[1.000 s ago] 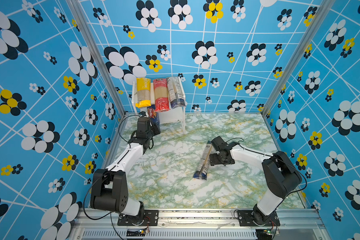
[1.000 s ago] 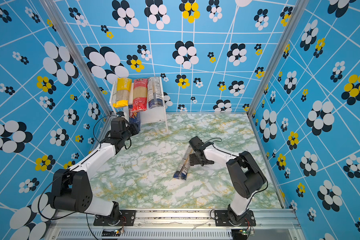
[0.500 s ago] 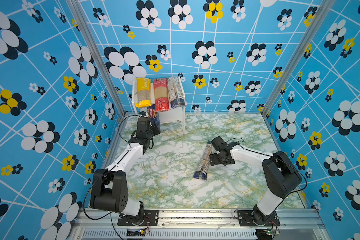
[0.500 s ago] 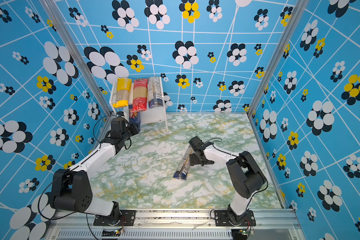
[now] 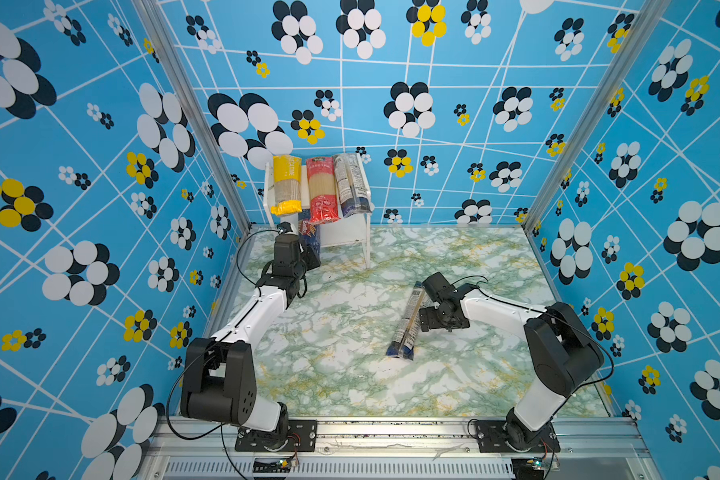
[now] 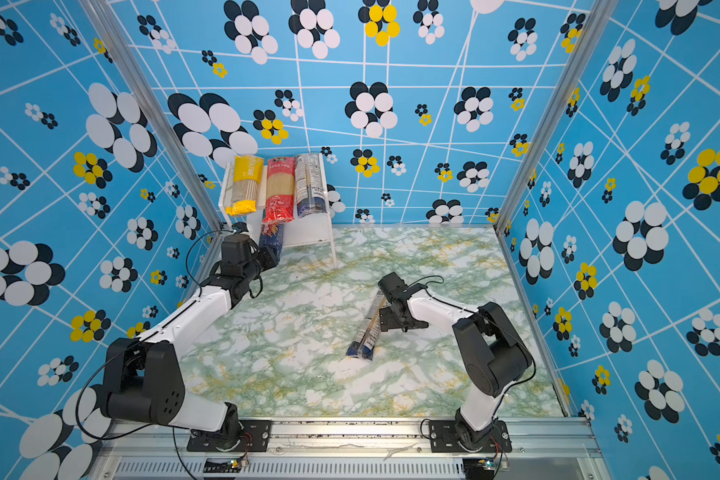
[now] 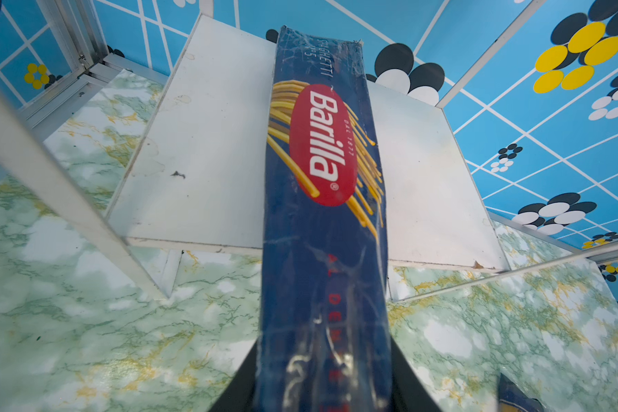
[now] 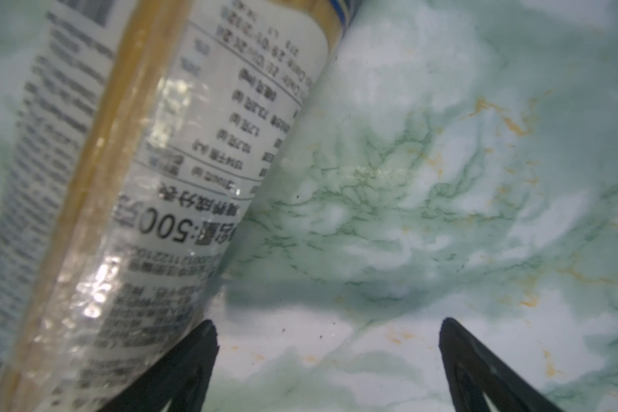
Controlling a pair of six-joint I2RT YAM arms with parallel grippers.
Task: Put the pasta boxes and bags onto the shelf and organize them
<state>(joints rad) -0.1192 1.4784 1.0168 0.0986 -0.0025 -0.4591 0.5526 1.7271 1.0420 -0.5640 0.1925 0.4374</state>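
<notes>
Barilla box (image 7: 322,214), one, on shelf (image 7: 200,160) lower board, left gripper (image 7: 323,360) flanking it, grip unclear. We count three bags (image 5: 321,189) on top; one clear bag (image 8: 129,178) on table (image 5: 350,374) beside splayed, empty right gripper (image 8: 329,331).

Both top views look down from high over the front rail (image 5: 391,428), facing the back wall (image 5: 433,104), and share nearly the same scene: the whole counter (image 5: 350,374), the left arm (image 5: 250,316), the right arm (image 5: 499,307) and the shelf (image 5: 367,241) in the far left corner. The left wrist camera sits close, looking along the blue box (image 7: 322,214) onto a shelf board (image 7: 200,160). The right wrist camera looks at the counter from very near, the clear bag (image 8: 140,178) filling one side.
</notes>
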